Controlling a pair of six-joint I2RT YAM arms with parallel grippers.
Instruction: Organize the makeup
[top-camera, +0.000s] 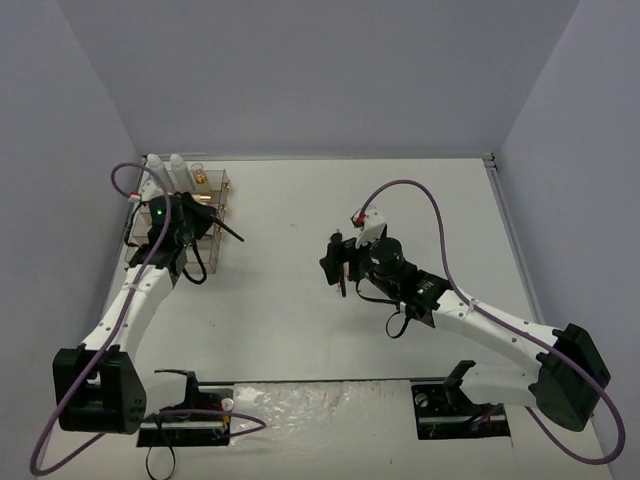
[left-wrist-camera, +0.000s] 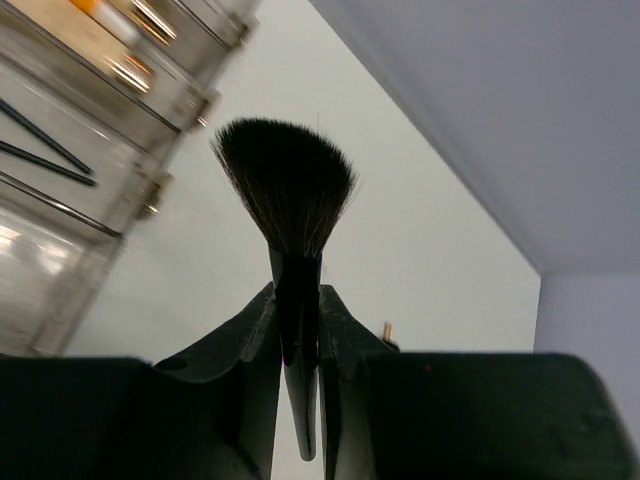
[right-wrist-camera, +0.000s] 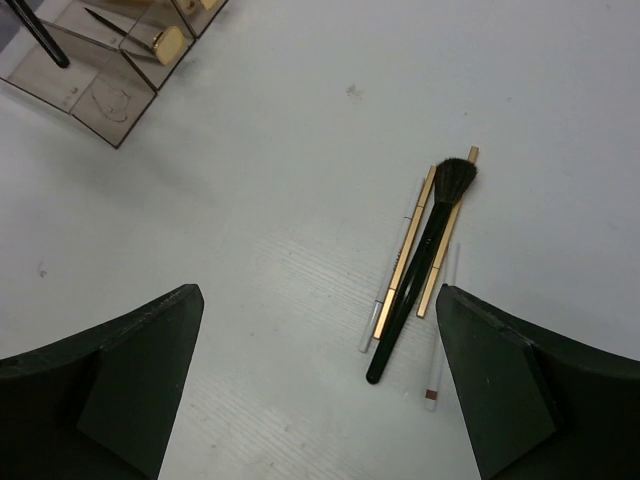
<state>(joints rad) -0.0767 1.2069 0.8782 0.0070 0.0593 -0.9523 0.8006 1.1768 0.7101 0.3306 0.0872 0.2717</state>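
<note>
My left gripper (left-wrist-camera: 298, 320) is shut on the black handle of a fan-bristled makeup brush (left-wrist-camera: 288, 190). It holds the brush beside the clear acrylic organizer (left-wrist-camera: 60, 200); in the top view the brush (top-camera: 228, 231) pokes out to the right of the box. My right gripper (right-wrist-camera: 315, 380) is open above the table with nothing between its fingers (right-wrist-camera: 130, 370). Below it lie a second black brush (right-wrist-camera: 420, 270), two gold sticks (right-wrist-camera: 400, 265) and thin white sticks (right-wrist-camera: 437, 340), close together near the right finger. Two white bottles (top-camera: 165, 163) and a gold-capped vial (top-camera: 201, 178) stand at the organizer's far end.
The organizer (top-camera: 215, 205) stands at the table's far left near the side wall, with slim black brushes (left-wrist-camera: 40, 150) lying in its compartments. In the right wrist view its corner (right-wrist-camera: 100, 90) shows at the top left. Walls close off the back and both sides.
</note>
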